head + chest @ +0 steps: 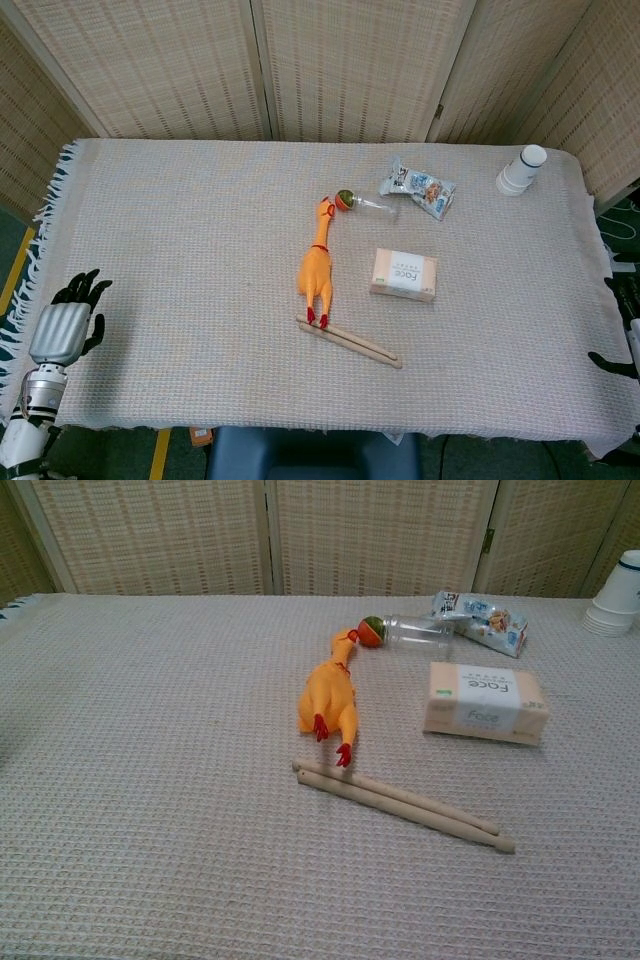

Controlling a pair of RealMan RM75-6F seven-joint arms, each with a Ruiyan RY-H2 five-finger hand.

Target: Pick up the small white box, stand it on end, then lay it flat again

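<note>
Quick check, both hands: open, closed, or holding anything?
Left hand: open, fingers spread, holding nothing.
Right hand: only dark fingertips show at the frame edge; open, holding nothing.
</note>
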